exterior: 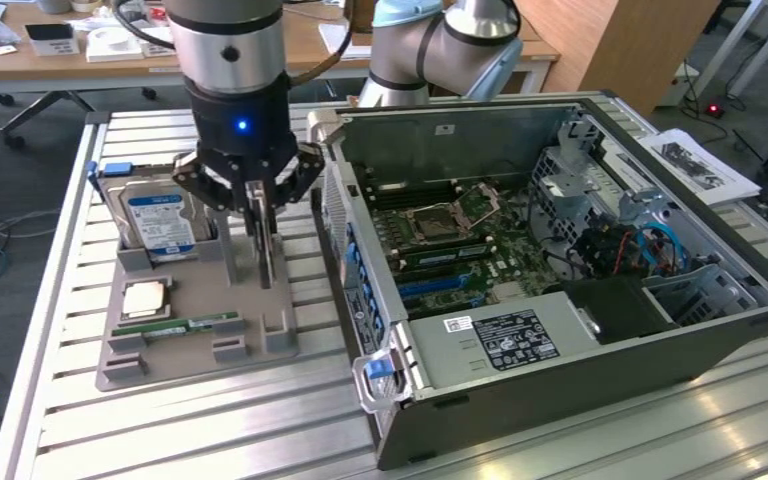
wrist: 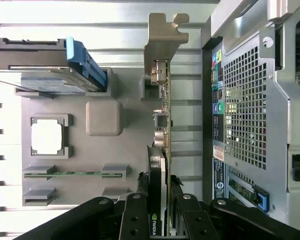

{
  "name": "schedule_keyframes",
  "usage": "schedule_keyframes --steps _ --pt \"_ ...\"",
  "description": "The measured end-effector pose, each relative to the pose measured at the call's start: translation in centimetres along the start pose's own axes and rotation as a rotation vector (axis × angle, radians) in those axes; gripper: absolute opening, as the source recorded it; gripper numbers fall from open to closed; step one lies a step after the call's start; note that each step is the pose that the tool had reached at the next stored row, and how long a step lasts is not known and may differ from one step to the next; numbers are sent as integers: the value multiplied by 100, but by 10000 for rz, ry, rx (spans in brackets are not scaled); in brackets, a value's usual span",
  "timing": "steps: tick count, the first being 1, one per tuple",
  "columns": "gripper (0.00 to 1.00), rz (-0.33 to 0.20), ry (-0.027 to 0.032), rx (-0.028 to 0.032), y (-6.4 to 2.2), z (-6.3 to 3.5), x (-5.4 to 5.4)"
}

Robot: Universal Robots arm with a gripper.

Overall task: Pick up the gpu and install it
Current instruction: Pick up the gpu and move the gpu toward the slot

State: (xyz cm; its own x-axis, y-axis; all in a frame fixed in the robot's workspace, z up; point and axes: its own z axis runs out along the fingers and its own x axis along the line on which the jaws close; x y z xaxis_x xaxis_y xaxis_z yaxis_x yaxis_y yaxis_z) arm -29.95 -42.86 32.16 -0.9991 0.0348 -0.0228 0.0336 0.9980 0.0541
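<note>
We have the black fingers [wrist: 136, 217] pinching one end of the thin green gpu card [wrist: 162, 130] with black cooler and silver bracket, upright above the grey plastic tray [exterior: 171, 350] at 9 o'clock of the open metal computer case [exterior: 558, 390]; we reckon this off-centre grip could tilt it and snag the tray.

Matt grey plastic tray [wrist: 127, 150], ribbed bare-metal table [exterior: 224, 430], perforated metal case [wrist: 245, 100], gpu [wrist: 158, 170] with silvery metal bracket [wrist: 162, 37].

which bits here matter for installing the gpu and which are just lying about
For the job: gpu, clamped in the tool; open computer case.
Lying about: hard drive, memory stick, square chip, papers.
</note>
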Motion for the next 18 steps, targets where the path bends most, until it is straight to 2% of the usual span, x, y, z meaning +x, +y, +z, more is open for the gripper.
schedule_keyframes --steps 9,18 --pt "27 0 -1 0 12 -221 -5" --pt "27 0 -2 0 18 -339 -8"
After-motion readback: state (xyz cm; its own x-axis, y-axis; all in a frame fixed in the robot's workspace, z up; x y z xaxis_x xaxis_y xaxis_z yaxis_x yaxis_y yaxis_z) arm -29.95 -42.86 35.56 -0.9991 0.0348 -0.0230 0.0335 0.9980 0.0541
